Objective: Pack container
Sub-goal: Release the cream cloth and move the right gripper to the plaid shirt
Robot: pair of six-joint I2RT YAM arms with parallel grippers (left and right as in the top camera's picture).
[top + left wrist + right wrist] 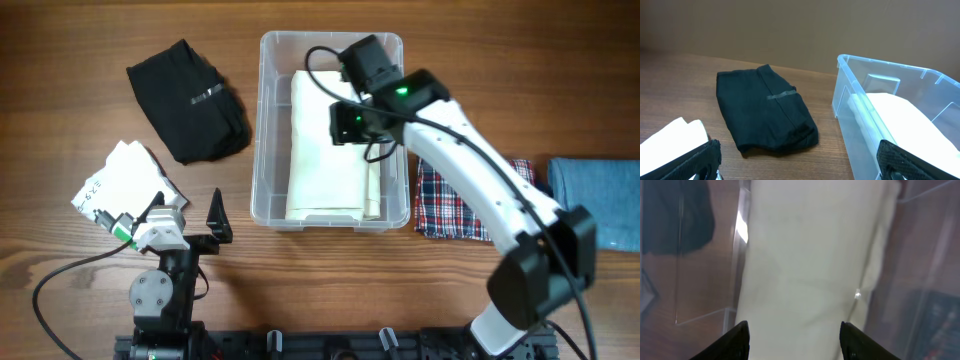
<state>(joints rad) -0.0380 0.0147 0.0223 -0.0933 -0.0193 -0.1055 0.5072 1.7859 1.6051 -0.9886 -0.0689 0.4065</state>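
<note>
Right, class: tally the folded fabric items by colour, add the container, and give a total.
Black fabric: 1
Cream fabric: 1
White fabric: 1
Plaid fabric: 1
Blue fabric: 1
Clear container: 1
Total: 6

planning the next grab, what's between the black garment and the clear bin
Bare wooden table, nothing else, between black garment and clear bin; overhead shows it.

One clear bin (268, 120), one cream cloth (325, 150), one black garment (190, 100), one white cloth (125, 180), one plaid cloth (450, 205), one blue cloth (595, 195).
</note>
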